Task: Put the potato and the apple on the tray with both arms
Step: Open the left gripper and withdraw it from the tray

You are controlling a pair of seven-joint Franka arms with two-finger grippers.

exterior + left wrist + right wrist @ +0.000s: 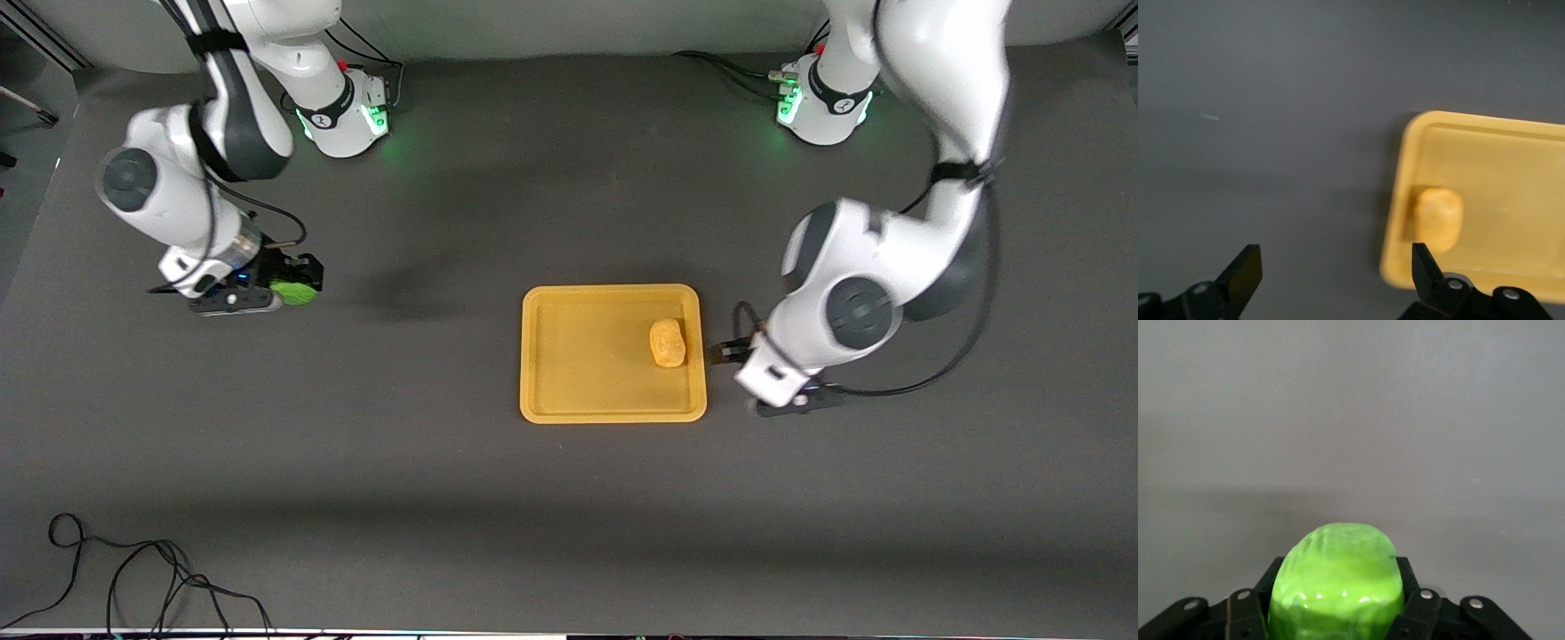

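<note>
My right end effector [289, 289] is clenched on the apple [293, 292], the green ball wedged between both fingers [1245, 613] above the bare desk [444, 498] at the right arm's end, well apart from the tray [587, 411]. My left end effector [1331, 273] hangs released, its fingers [1245, 270] spread wide with nothing between them, over the desk just beside the tray's edge toward the left arm's end. The potato [667, 342] lies in the tray, close to that same rim, apart from both end effectors. The tray sits flat near the desk's middle. A black cable [133, 578] coils at the desk's near edge, at the right arm's end.
</note>
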